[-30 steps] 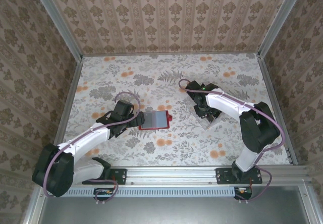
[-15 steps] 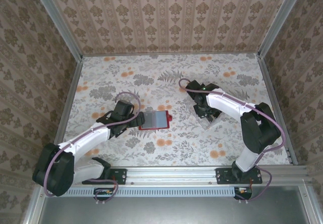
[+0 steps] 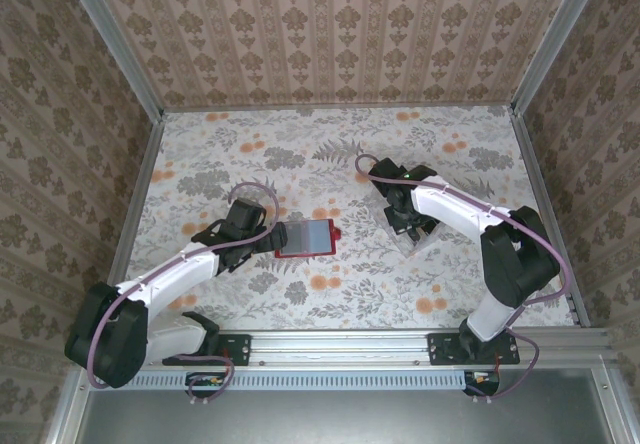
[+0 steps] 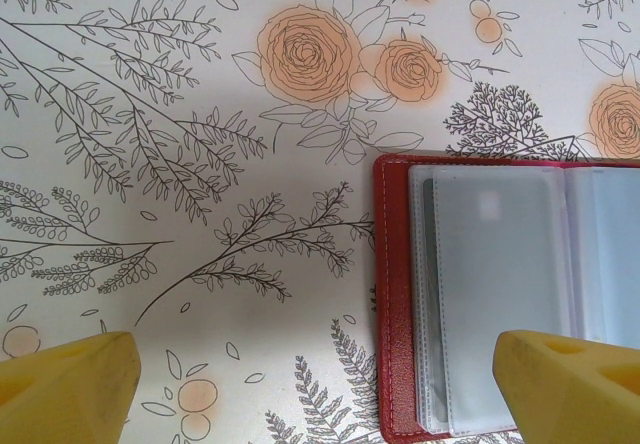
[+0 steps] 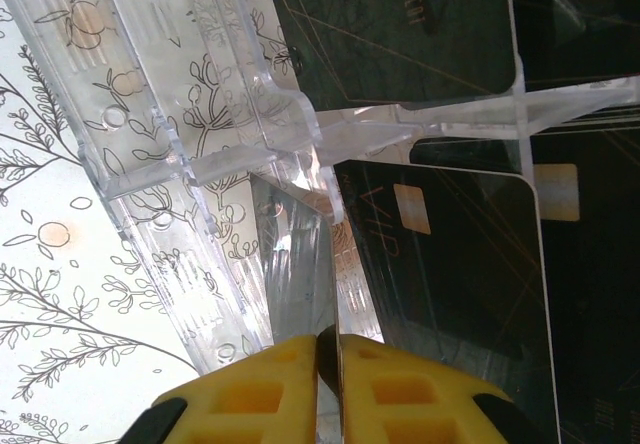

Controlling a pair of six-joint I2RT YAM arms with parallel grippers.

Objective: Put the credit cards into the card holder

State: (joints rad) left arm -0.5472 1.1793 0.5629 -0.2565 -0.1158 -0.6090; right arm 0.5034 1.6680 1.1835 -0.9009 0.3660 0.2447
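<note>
- Holds the left hand point(image 4: 320, 389) fully spread and empty over the bench point(image 4: 150, 84).
- Sets one yellow fingertip point(image 4: 570, 389) above the red card holder point(image 4: 400, 294), opened flat on the bench, clear sleeves up.
- Pinches a thin credit card point(image 5: 300, 274) by its edge in the right hand point(image 5: 330, 369), all but closed, at the clear tray point(image 5: 160, 84).
- Shows more black cards point(image 5: 450, 294) flat in tray compartments.

White arms point(image 3: 170, 279), yellow fingers point(image 4: 70, 384), purple cables point(image 3: 252, 188)

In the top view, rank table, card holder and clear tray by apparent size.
Largest: table. Then clear tray, then card holder; the right arm covers part of the tray.
</note>
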